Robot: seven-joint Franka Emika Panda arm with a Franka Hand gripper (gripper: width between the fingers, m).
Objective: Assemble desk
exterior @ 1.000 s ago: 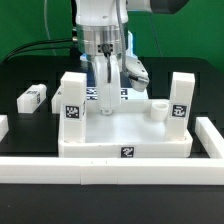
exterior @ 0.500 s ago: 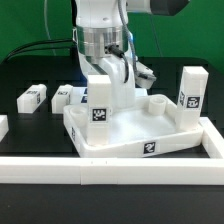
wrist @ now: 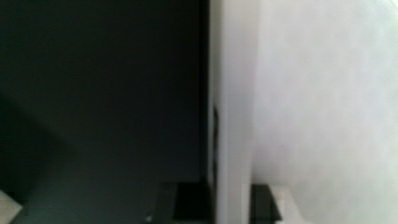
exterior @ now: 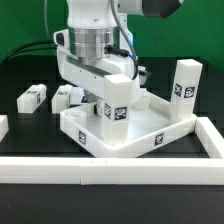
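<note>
The white desk top (exterior: 140,132) lies on the black table, turned at an angle to the border wall. Two white tagged legs stand upright in its corners: one at the front (exterior: 113,106), one at the exterior view's right (exterior: 182,84). My gripper (wrist: 228,205) reaches down behind the front leg, which hides one of its fingertips in the exterior view. In the wrist view the dark fingers (wrist: 192,204) stand on either side of the desk top's thin white rim (wrist: 228,110), shut on it.
Two loose tagged legs (exterior: 33,96) (exterior: 64,96) lie on the table at the exterior view's left. A long low white border wall (exterior: 110,168) runs along the front, just before the desk top, and turns back at the right (exterior: 208,135).
The desk top has turned on the table with my gripper. Its front leg has swung toward the exterior view's right, and the wrist has rotated with it.
</note>
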